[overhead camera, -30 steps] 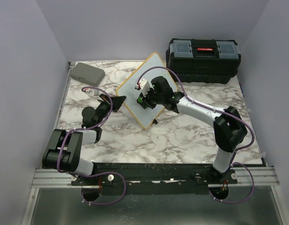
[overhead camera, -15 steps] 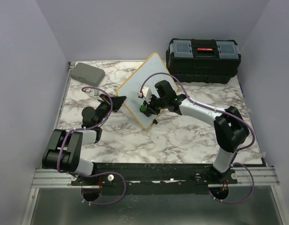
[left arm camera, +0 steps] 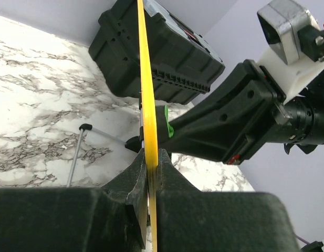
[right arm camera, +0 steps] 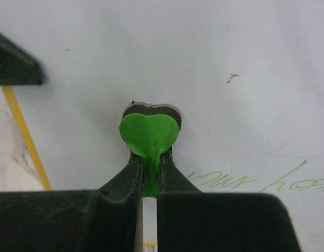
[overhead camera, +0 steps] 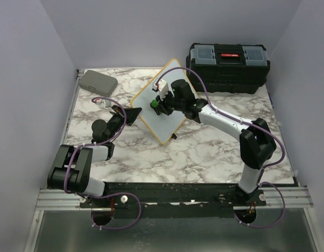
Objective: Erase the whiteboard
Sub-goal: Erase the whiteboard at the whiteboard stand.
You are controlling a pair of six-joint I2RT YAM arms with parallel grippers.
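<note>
The whiteboard point(overhead camera: 151, 116) sits near the middle of the table, a little toward the far side. It is not lying flat. From the left wrist camera its yellow frame point(left arm camera: 147, 105) appears edge-on and runs almost straight up, so the board is propped up on its edge. From above it looks like a diamond. One corner points at the far wall, one at the arm bases, one to the left, and the arm hides the fourth. Because of the tilt, I cannot tell which pair of sides is the longer.

Faint green handwriting point(right arm camera: 240, 181) remains on the white face, and there is a small dark mark point(right arm camera: 232, 77) higher up.

The left gripper point(overhead camera: 134, 113) is clamped on the frame at the board's left corner, one finger on each side. The right gripper point(overhead camera: 157, 105) is closed tight on a green heart-shaped eraser point(right arm camera: 149, 134). The eraser's dark pad presses against the board's face, just above the writing.

A small black foot point(overhead camera: 174, 135) sticks out at the board's near right edge.

The table point(overhead camera: 204, 152) has a white marble pattern with grey veins. A black toolbox point(overhead camera: 227, 65) stands at its far right, just beside the board's upper corner. A flat grey case point(overhead camera: 97, 81) lies at the far left, well apart from the board. Plain pale lilac walls point(overhead camera: 151, 26) close in the far side and both sides.
</note>
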